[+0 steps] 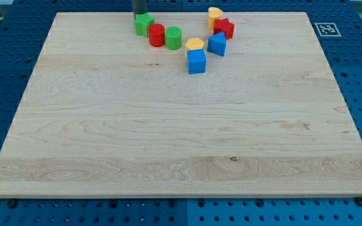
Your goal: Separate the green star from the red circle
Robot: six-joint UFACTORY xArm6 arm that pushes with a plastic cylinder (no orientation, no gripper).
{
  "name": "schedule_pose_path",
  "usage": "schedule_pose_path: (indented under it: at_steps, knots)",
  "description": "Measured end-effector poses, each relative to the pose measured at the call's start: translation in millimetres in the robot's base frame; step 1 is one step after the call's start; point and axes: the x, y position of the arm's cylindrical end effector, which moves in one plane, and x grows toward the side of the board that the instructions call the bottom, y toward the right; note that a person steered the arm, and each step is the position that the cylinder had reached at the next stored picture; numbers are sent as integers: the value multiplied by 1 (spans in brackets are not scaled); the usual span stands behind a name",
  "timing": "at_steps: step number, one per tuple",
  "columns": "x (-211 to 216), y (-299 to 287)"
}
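The green star is sitting near the top edge of the desk, toward the view's left of the cluster, and it is touching the red circle, which is lying just below and to its right. A green circle is pressing against the red circle's right side, so the three are forming a short slanted row.

The end effector here is only a plain rod, with nothing to open or close and nothing held. My tip is resting at the star's upper edge, at or just behind it; whether it is truly touching is hard to tell.

Further right, a yellow block is sitting just behind a blue block, beside another blue block, a red star and a second yellow block.

Judging from this layout, pushing straight down from where the tip is standing looks likely to drive the star into the red circle and carry both along. A better move seems to be bringing the tip round into the seam between them, on the star's lower right, and sweeping the star toward the view's left, where the board is open. Keeping the push through the star's middle should stop it spinning off the rod.
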Motion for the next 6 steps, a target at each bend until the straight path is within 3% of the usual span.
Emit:
schedule_pose_path:
  at_steps: [1, 2, 4, 5, 6]
  knots:
    - [0, 42]
    - [34, 57]
    - [53, -59]
    - [52, -53]
    - [51, -5]
